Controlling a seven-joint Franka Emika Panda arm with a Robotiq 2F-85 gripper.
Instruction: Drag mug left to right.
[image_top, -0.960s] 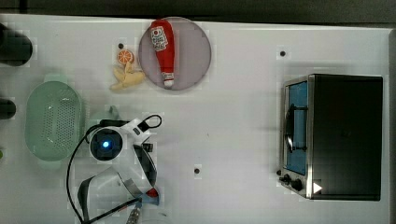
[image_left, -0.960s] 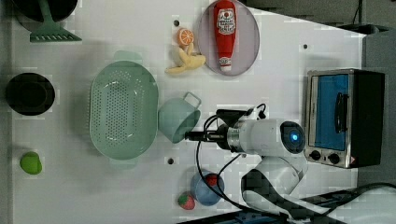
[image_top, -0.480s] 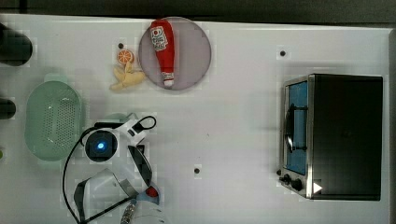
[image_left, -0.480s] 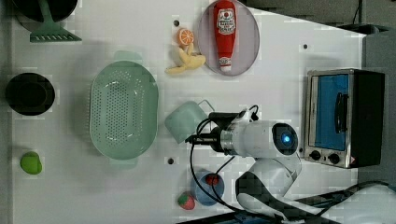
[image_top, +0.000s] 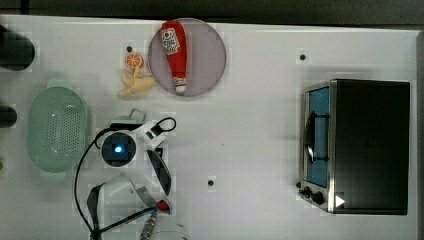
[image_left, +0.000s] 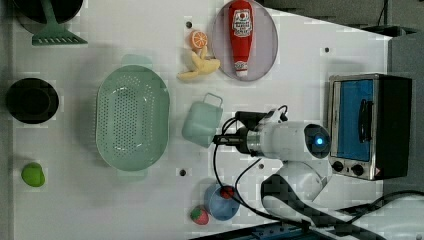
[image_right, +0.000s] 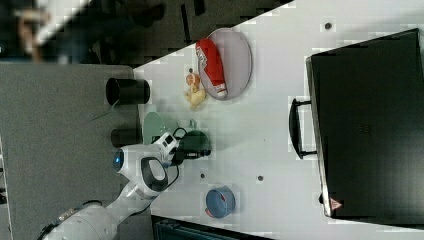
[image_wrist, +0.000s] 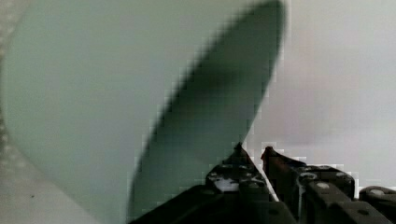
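In the top view, the mug (image_top: 131, 117) peeks from under the arm beside the colander (image_top: 57, 129), near the table's (image_top: 250, 125) left edge. In the left view, the gripper (image_left: 218, 140) meets the mug's rim. In the wrist view, its fingers (image_wrist: 238, 158) are clenched on the mug wall.

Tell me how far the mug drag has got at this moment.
Done: the gripper has pinched the mug at its rim. In hand: that grip, with the mug sitting beside the colander. Left: the rest of a short drag.
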